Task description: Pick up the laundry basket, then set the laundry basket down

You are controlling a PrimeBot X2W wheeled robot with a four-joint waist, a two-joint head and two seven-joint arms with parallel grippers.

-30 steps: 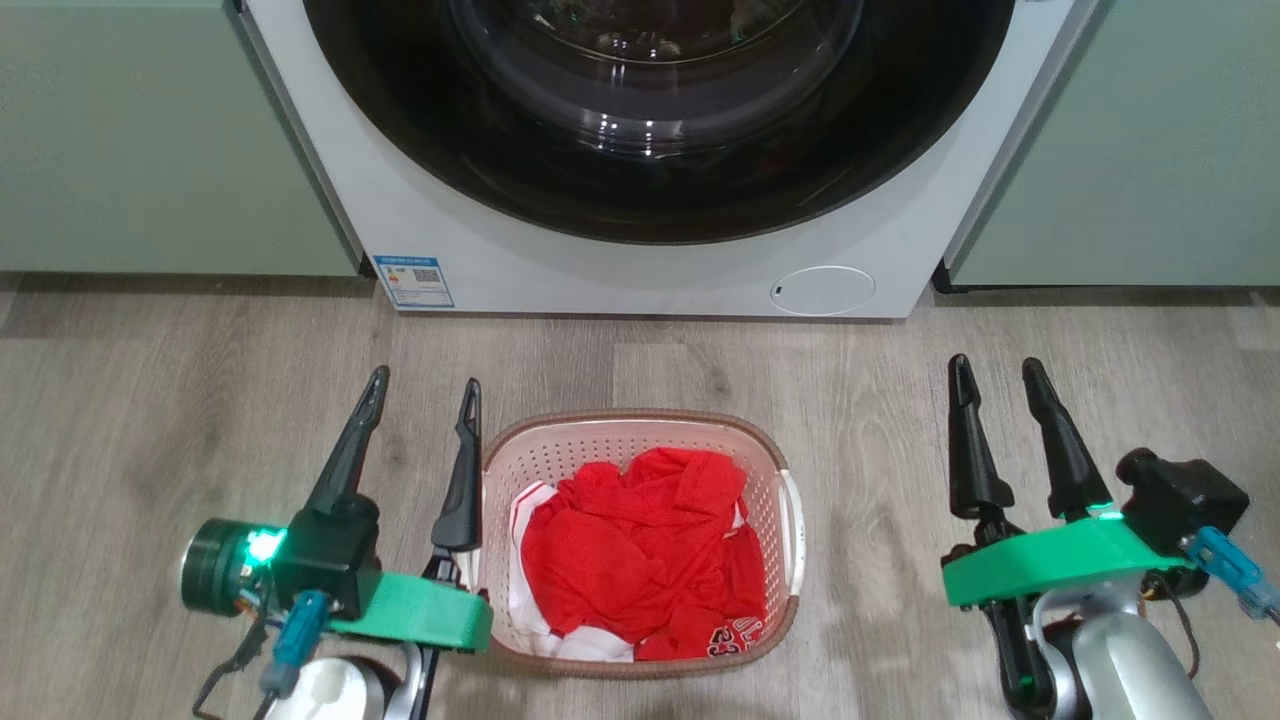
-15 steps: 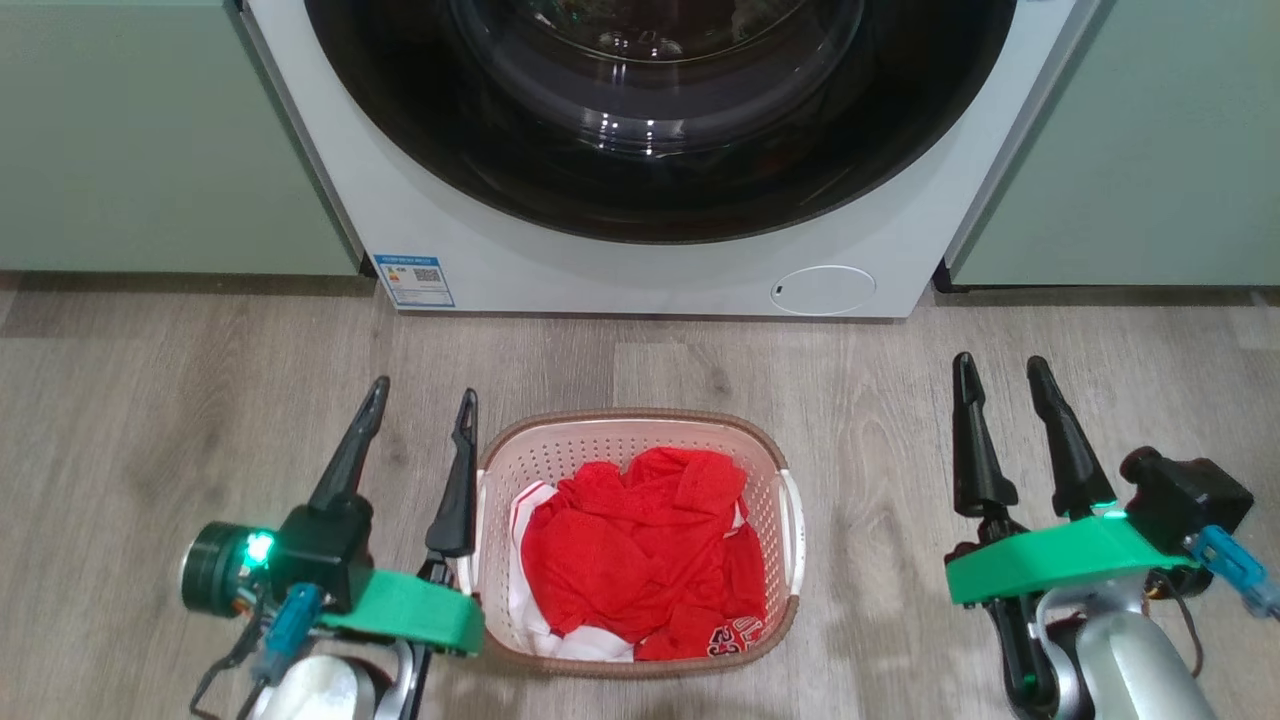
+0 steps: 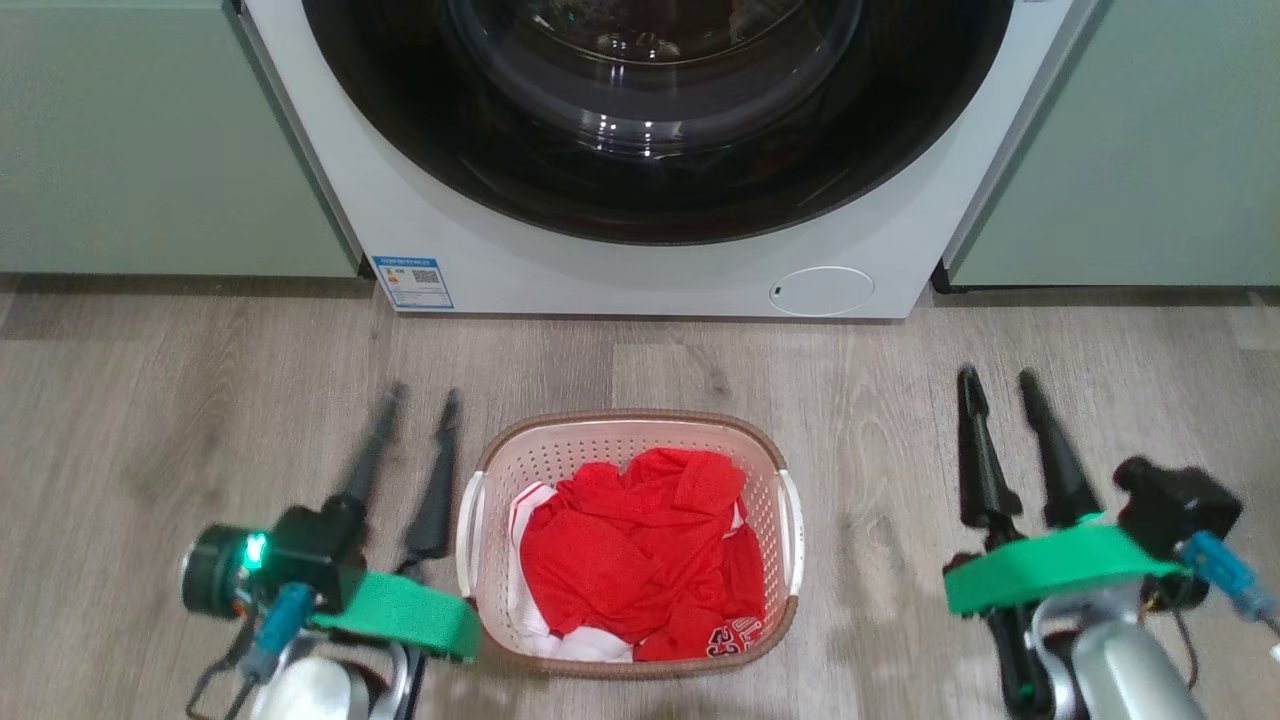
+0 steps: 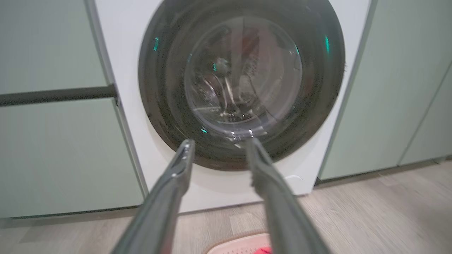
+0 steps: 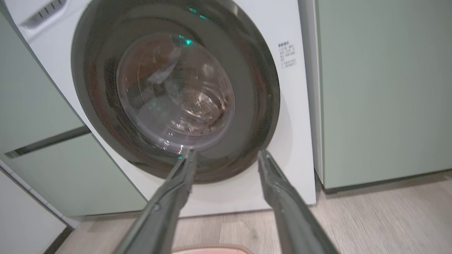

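The laundry basket (image 3: 560,455), cream with a brown woven-look rim and white side handles, stands on the wood floor in the head view, holding red and white clothing. My left gripper (image 3: 422,395) hovers just left of the basket, blurred, fingers apart and empty. Well to the basket's right, my right gripper (image 3: 995,377) is open with nothing between its fingers. In the left wrist view the left gripper (image 4: 219,145) points at the washer, and a bit of the basket (image 4: 240,245) peeks in at the bottom edge. The right gripper (image 5: 226,155) also faces the washer, the basket rim (image 5: 212,248) below it.
A white front-loading washing machine (image 3: 640,270) with a dark round door stands right behind the basket. Pale green cabinets (image 3: 150,140) flank it on both sides. Open wood floor (image 3: 880,400) lies between the basket and my right gripper.
My left gripper has barely moved and is still beside the basket's left handle, and both grippers' fingers stand slightly closer together. The basket has not moved.
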